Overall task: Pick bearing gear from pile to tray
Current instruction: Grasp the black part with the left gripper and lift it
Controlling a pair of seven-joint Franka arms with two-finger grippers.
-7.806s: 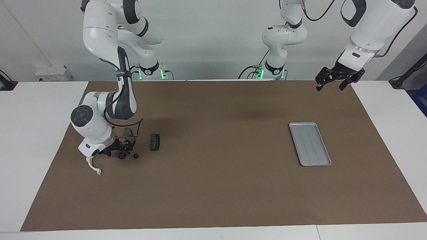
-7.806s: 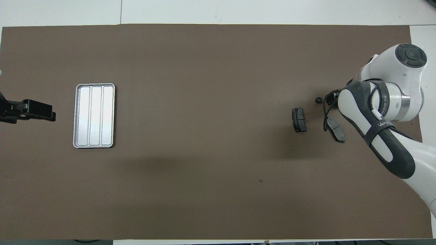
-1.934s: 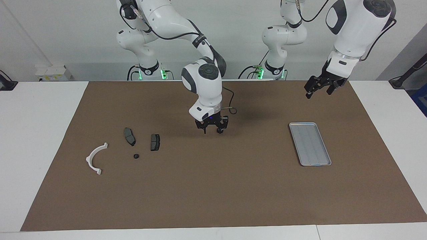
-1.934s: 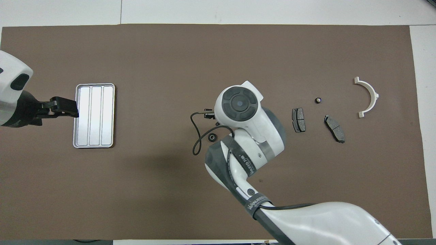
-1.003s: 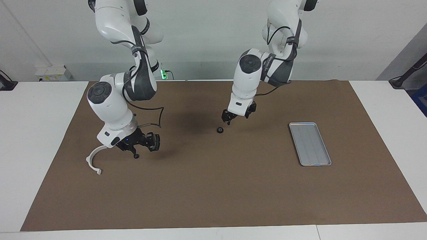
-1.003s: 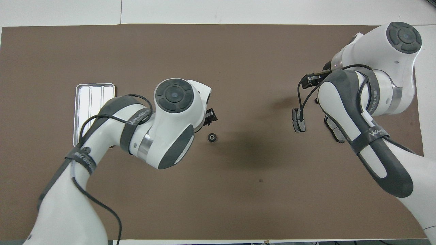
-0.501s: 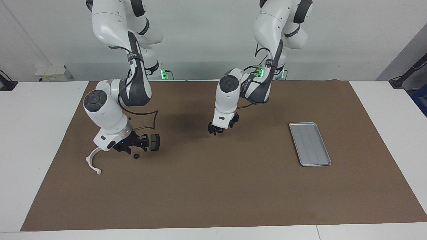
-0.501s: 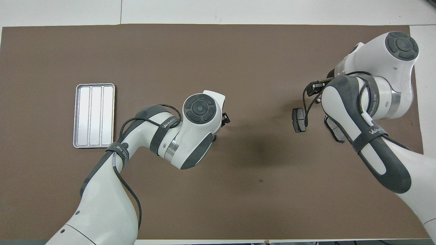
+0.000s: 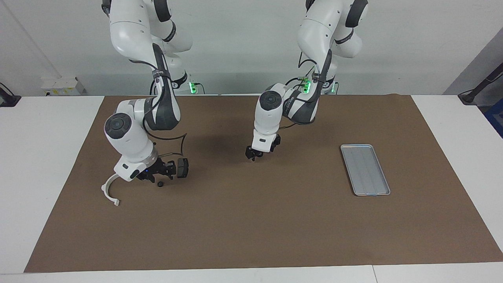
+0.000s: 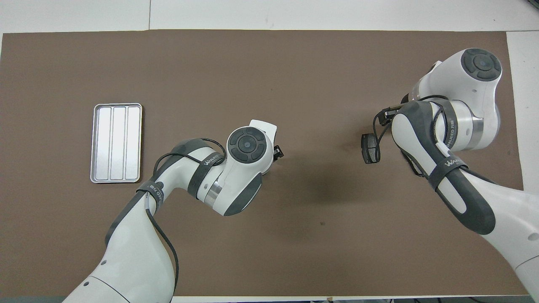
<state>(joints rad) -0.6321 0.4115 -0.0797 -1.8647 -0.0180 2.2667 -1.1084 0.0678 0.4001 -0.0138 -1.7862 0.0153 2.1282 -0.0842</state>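
Brown mat [image 9: 251, 228] covers the white desk [image 9: 47, 157]. Near the middle of the facing frame, the left tool [image 9: 252, 156] points down close to the mat with its fingers spread wide. Whether anything sits between them is hidden by the tool itself.

The right tool [image 9: 165, 171] hangs low over the pile at the right arm's end of the desk. It is partly open, but I cannot tell whether it touches anything. A dark grey brake pad [image 9: 182, 168] lies just beside its tip, and a small black round piece [image 9: 160, 184] lies on the mat just below it in the frame. The white curved bracket [image 9: 109, 190] rests near the mat's edge.

The silver-grey tray [image 9: 355, 146] lies flat toward the left arm's end, well apart from both tools.
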